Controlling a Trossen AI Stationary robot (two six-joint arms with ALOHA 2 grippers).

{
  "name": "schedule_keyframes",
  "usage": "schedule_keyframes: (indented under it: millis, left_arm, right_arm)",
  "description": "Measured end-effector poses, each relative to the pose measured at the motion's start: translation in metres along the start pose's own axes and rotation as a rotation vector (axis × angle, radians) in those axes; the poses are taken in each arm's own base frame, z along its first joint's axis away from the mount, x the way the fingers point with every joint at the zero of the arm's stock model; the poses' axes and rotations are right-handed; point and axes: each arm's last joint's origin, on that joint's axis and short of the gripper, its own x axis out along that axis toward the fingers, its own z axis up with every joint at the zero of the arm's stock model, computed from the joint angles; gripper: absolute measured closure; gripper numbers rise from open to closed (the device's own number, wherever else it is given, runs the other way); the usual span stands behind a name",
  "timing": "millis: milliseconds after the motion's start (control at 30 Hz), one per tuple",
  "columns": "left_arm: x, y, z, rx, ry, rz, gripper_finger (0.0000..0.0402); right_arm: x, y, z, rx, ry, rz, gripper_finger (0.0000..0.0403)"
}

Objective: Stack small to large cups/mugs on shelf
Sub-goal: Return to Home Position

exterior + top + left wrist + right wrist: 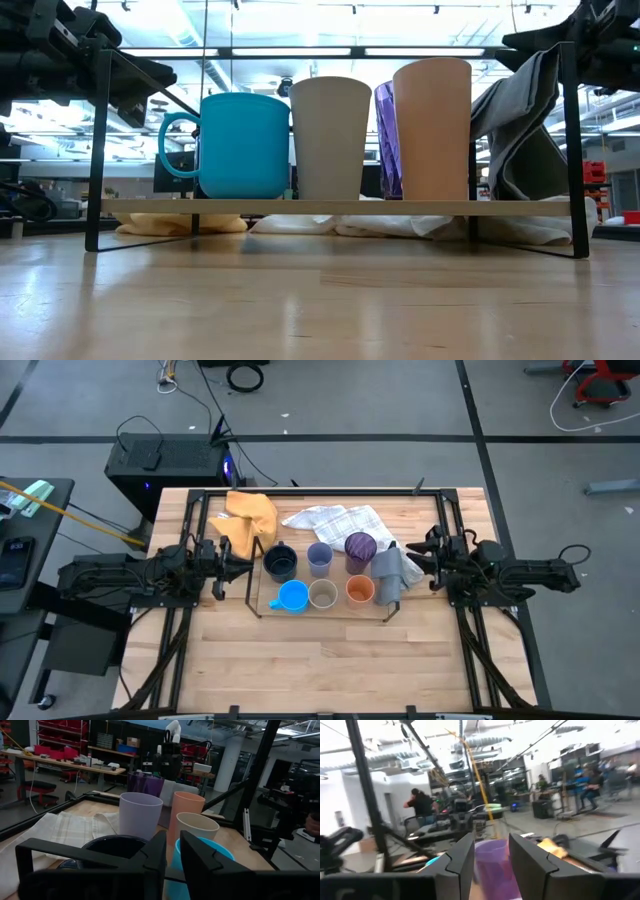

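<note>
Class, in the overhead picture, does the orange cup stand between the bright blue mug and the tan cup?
No, the tan cup stands between the bright blue mug and the orange cup.

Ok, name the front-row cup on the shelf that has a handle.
The bright blue mug, at the left end in the low view: a loop handle juts from its side. The tan cup and orange cup have none.

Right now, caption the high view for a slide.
Six cups in two rows on the shelf, left end effector and right end effector alongside.
</note>
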Motion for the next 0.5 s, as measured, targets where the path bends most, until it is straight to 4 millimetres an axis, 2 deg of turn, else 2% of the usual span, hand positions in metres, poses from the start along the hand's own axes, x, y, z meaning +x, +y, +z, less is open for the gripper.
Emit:
schedule_keyframes:
  millis: [200,367,500]
  left_arm:
    - [0.0,0.0,0.0,0.001,0.0,0.0,0.0344]
    - [0.0,0.0,0.0,0.0,0.0,0.0,0.0349]
    - [0.0,0.0,0.0,0.0,0.0,0.0,0.0345]
  right_arm:
    - [0.0,0.002,-0.004,0.034,0.049,0.095,0.0274]
    - [-0.003,-0.001,-0.02,-0.035,0.267,0.027,0.0281]
    - [-0.003,0.0,-0.013,-0.059,0.255,0.031,0.029]
